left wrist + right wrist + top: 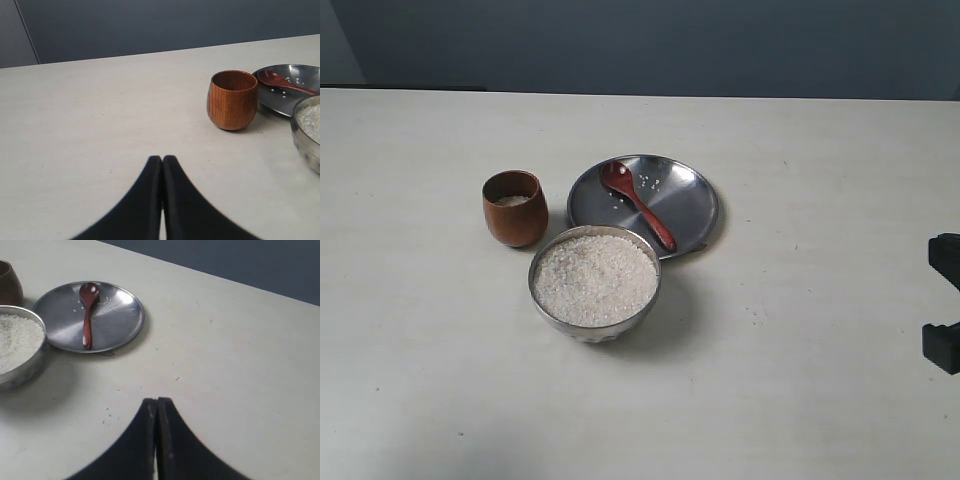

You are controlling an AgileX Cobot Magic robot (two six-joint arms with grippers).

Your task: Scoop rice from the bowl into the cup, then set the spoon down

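Observation:
The silver bowl (595, 327) (22, 371) (306, 148) stands mid-table, filled with a pale heap of rice (595, 279) (15, 340) (311, 120). Behind it to the left stands the wooden cup (515, 208) (232, 100) (9, 285), a little rice at its bottom. The dark red spoon (638, 203) (88, 315) (282, 81) lies on a flat steel plate (685, 200) (117, 315) (300, 95). My left gripper (162, 159) is shut and empty, well short of the cup. My right gripper (157, 401) is shut and empty, away from the plate; a black part of that arm (945, 315) shows at the right edge.
A few loose grains lie on the plate beside the spoon head, and specks dot the table near my right fingertips (165, 405). The pale table (800, 380) stretches wide on all sides; a dark wall stands behind its far edge.

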